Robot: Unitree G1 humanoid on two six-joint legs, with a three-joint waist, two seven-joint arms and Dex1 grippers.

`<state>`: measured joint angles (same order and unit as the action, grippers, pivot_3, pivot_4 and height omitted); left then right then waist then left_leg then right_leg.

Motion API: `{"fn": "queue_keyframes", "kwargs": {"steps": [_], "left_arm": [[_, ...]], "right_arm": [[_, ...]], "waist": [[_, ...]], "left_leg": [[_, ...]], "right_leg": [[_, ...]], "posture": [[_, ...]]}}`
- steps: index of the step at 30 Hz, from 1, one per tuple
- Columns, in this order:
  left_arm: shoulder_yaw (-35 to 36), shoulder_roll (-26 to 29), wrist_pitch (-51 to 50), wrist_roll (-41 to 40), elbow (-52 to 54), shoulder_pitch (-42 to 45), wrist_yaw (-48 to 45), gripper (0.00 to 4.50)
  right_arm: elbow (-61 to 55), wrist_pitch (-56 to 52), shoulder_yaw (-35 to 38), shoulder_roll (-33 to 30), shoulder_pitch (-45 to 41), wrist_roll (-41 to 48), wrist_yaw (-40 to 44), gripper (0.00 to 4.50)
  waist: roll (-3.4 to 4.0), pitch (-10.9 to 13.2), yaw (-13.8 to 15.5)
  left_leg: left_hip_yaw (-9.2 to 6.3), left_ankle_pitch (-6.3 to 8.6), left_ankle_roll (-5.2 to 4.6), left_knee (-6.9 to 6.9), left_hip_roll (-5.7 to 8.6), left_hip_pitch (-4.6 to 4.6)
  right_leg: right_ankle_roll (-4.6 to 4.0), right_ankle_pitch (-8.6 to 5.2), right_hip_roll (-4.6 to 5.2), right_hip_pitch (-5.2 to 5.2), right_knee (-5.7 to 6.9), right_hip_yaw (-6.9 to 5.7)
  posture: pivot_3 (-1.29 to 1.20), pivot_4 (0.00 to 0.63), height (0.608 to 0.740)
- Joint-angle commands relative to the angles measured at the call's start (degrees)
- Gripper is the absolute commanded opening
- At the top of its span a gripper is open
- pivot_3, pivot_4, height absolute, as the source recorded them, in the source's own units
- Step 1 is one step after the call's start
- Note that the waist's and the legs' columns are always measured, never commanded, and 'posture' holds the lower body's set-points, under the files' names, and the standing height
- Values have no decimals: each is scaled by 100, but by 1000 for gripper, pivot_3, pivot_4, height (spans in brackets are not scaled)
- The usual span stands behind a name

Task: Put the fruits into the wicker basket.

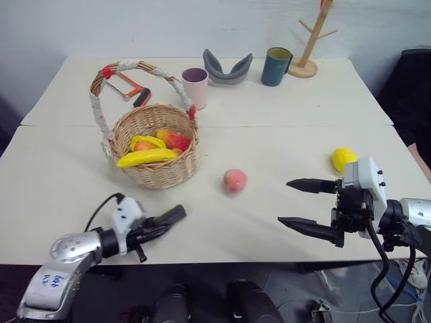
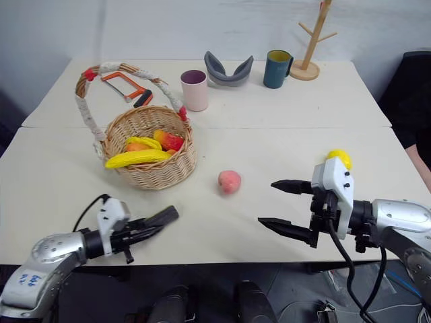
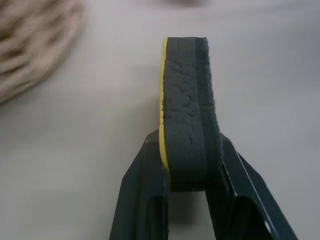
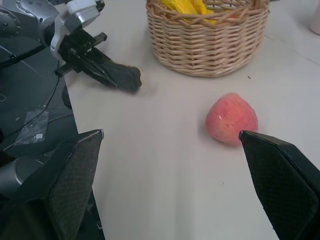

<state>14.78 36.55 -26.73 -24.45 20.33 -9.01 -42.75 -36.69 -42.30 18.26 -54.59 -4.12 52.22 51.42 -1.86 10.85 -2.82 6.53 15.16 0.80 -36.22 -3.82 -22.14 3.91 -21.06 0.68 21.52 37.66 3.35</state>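
Observation:
The pink-orange peach (image 1: 234, 180) lies on the white table just right of the wicker basket (image 1: 158, 168). In the right wrist view the peach (image 4: 231, 119) sits ahead of my right gripper (image 4: 171, 135), closer to one finger. That right gripper (image 1: 286, 202) is open and empty, pointing left toward the peach. The yellow lemon (image 1: 343, 159) rests behind the gripper's white housing. My left gripper (image 1: 172, 217) is shut on a dark grey block near the table's front edge, below the basket; its pads (image 3: 187, 115) press against the block. A banana (image 1: 147, 157) and other fruit pieces lie inside the basket.
Behind the basket lie an orange hacksaw (image 1: 128, 89) and a pink cup (image 1: 195, 87). A grey curved piece (image 1: 227, 67), a dark teal mug (image 1: 276, 66) and a wooden mug tree (image 1: 311, 40) stand along the far edge. The basket's tall wrapped handle (image 1: 101, 108) arches over its left side.

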Motion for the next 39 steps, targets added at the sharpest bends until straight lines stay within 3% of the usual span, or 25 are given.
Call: {"fn": "queue_keyframes", "kwargs": {"steps": [1, 6, 11, 12, 16, 17, 21, 24, 27, 30, 39], "left_arm": [[1083, -124, -140, -263, -515, 101, 632, 617], [1821, 59, -500, -225, -1437, 263, 1127, 617], [1945, 343, -410, 13, -1995, 155, 1126, 617], [1978, 384, -395, -21, -2047, 132, 1057, 1345], [2049, 520, -353, -214, -2039, 111, 743, 2537], [2256, 534, -480, -575, -1898, 133, 510, 2810], [3070, 850, -1380, -2084, -1179, 6, -436, 2810], [3207, 1436, -1628, -2332, -650, -451, -1284, 2810], [3038, 1916, -1632, -2448, -226, -581, -1895, 2810], [2664, 2194, -1749, -2827, 286, -177, -2080, 2810], [502, 2262, -1491, -2713, 736, 1895, -2166, 2810]], "right_arm": [[130, 156, -68, -1, -219, -32, 136, 4500], [296, 166, -340, 79, -671, 38, 274, 4500], [389, 148, -477, 124, -965, 48, 337, 4500], [401, 149, -490, 129, -991, 34, 347, 4500], [421, 165, -509, 137, -1001, 4, 366, 4500], [398, 163, -491, 136, -978, 17, 350, 4500], [348, 161, -407, 115, -886, 33, 311, 4500], [334, 165, -349, 105, -792, 11, 273, 4500], [392, 200, -414, 198, -759, -127, 99, 4500], [542, 224, -597, 377, -870, -316, -138, 4500], [1418, 754, -1903, 1379, -1538, -1831, -842, 4500]], "waist": [[-2, -1, -13], [-2, -1, -41], [-5, -2, -50], [-5, -2, -58], [-5, -2, -61], [-5, -2, -61], [-20, -3, -59], [-31, -1, -64], [-5, 1, -62], [-7, 1, -48], [-6, 1, -118]], "left_leg": [[0, 1, -2, 0, 0, 1], [3, 6, -1, 5, -1, 0], [4, 11, 1, 7, -4, -1], [4, 11, 2, 7, -4, 1], [5, 12, 3, 12, -5, 2], [5, 12, 3, 13, -5, 2], [1, 15, 8, 14, -9, -1], [-9, 17, 17, 17, -9, -3], [-5, 19, 12, 22, 4, -2], [-6, 17, 10, 22, 3, -2], [6, 13, 11, 21, 1, -3]], "right_leg": [[0, 0, 1, 0, 0, -1], [-5, -1, 2, 6, -1, -5], [-8, -3, 4, 8, -2, -8], [-9, -3, 6, 8, -2, -8], [-15, -7, 12, 8, -2, -12], [-17, -8, 13, 8, -1, -13], [-24, -11, 14, 11, 0, -22], [-32, -15, 16, 11, -2, -32], [-37, -18, 31, 10, -4, -34], [-39, -20, 30, 10, -5, -39], [-38, -19, 19, 17, -2, -34]], "posture": [[0, 150, 740], [0, 150, 740], [0, 150, 740], [0, 150, 740], [0, 150, 740], [0, 150, 740], [0, 150, 740], [0, 150, 740], [0, 150, 740], [0, 150, 740], [0, 150, 740]]}}
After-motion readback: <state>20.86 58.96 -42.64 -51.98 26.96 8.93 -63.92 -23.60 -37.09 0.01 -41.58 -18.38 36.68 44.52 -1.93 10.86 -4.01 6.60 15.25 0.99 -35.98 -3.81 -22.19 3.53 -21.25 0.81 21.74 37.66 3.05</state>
